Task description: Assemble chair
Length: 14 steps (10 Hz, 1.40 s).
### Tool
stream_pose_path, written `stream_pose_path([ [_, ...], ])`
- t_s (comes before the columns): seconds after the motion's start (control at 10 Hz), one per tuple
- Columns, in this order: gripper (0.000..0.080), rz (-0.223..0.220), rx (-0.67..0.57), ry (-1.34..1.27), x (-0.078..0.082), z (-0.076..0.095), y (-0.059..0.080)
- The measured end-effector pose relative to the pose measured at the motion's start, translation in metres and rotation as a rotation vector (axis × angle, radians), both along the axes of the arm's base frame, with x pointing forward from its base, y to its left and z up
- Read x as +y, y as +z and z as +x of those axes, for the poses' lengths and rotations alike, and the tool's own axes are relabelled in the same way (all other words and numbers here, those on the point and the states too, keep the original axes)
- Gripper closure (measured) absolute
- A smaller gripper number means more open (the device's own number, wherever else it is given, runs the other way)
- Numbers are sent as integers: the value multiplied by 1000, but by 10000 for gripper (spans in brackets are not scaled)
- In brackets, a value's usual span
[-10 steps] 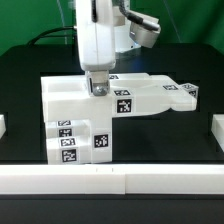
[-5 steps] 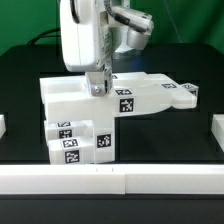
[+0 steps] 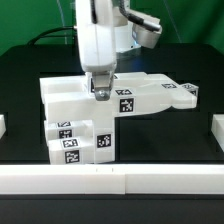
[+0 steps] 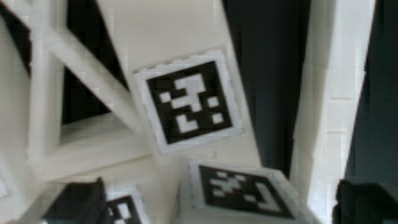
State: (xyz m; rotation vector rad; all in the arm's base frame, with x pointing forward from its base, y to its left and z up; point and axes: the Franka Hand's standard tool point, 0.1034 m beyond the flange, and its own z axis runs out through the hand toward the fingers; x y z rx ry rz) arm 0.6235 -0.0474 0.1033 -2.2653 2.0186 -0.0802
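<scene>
We see a black table (image 3: pixel 25 75) with a low white rail (image 3: pixel 110 180) along its near edge. The chair (image 3: pixel 75 100) sits in the middle of the table, right up against the rail. It reads as one chunky white plastic body: a broad slab on top, a thick bar (image 3: pixel 165 95) reaching toward the exterior view's right, and a stepped block (image 3: pixel 75 140) at the front on the exterior view's left. We judge it stiff and hard, and light for its size, yet bulky enough to swing or tip if taken far from its middle. Its smooth faces look slippery, so a hold wants two flat parallel faces rather than a corner. The slab's upper edge, or one of the slanted braces (image 4: pixel 71 70) that the wrist view shows, looks narrow enough to fit between the fingers. The tool (image 3: pixel 100 90) hangs straight down at the slab's top edge, touching it or just above it; we cannot tell which. In the wrist view two dark shapes we take for its fingertips (image 4: pixel 68 203) stand apart with a tagged face between them, but we cannot tell whether they press on it. The square tags (image 4: pixel 187 100) lie flat and offer no purchase.
</scene>
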Motion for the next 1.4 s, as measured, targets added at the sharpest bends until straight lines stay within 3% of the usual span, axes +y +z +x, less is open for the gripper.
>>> stream_pose_path([
  [0.4,151,-31,-9,268,0,0,0],
  [0.9,151,-124,20,785,0,2,4],
  [1.4,151,-158,17,1119,0,2,4],
])
